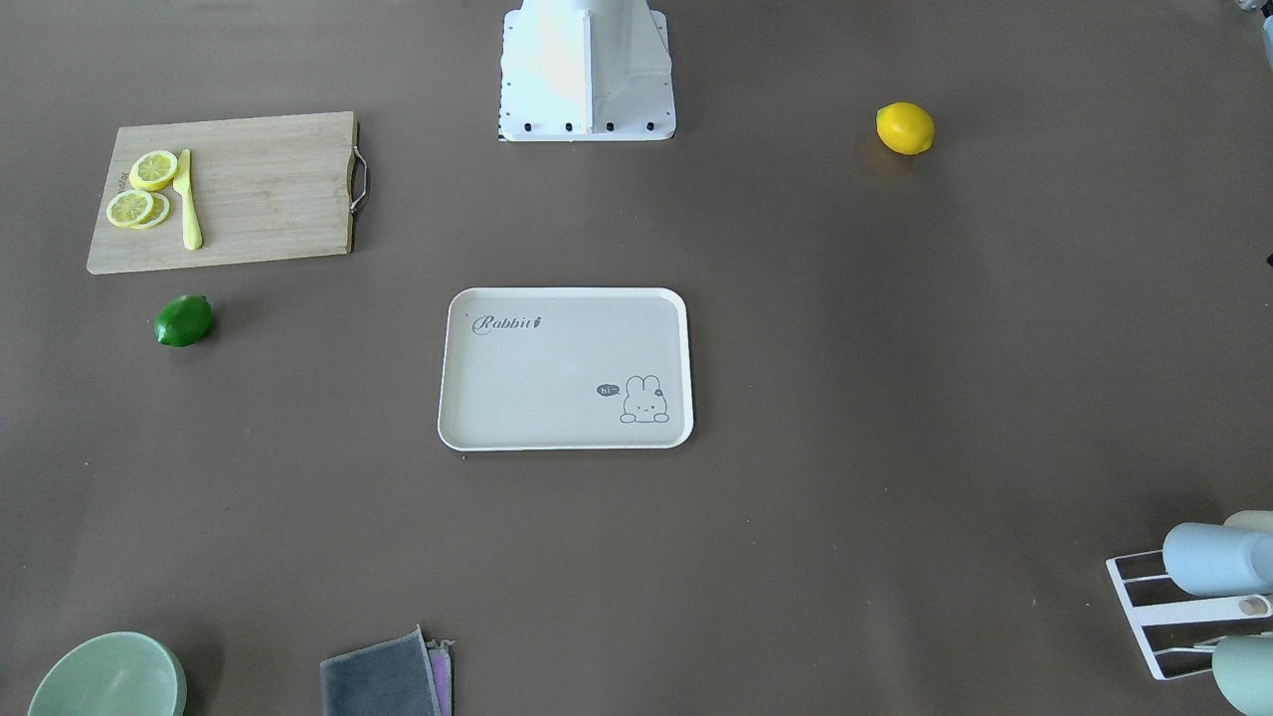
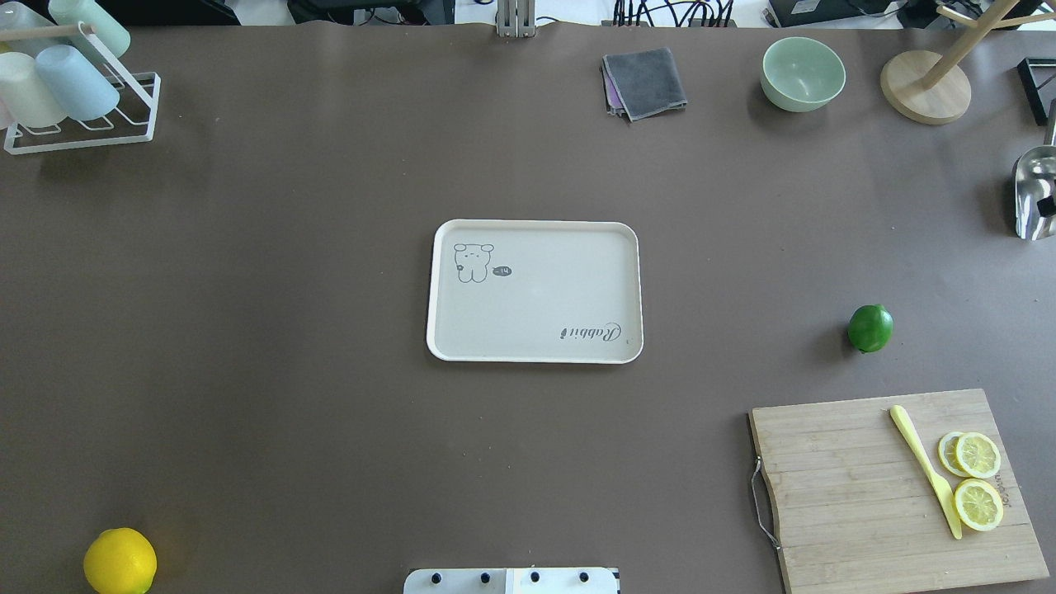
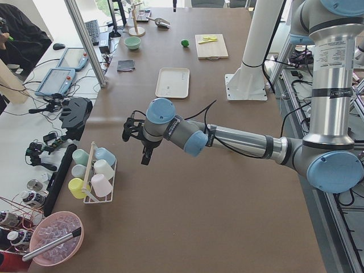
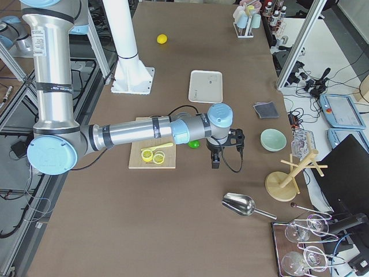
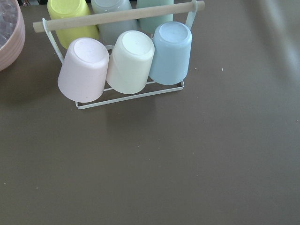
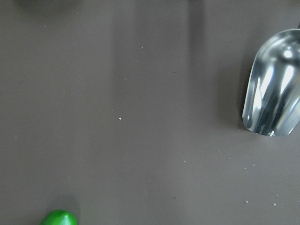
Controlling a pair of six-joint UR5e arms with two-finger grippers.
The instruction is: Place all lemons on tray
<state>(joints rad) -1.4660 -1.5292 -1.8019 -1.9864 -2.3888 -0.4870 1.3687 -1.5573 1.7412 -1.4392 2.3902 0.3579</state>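
A cream tray with a white rim is seen at the centre of the frame, flat on the brown table; "Rabbit" script and a bunny drawing are printed on it, and nothing is carried on it. A yellow lemon is found at the upper right, well apart from the tray. A green lemon is placed at the left, just below a wooden cutting board, on which lemon slices and a yellow knife are laid. The white foot of a post is shown at top centre. A pale green bowl and a grey cloth are cut off by the bottom edge, and a white cup rack by the lower right.
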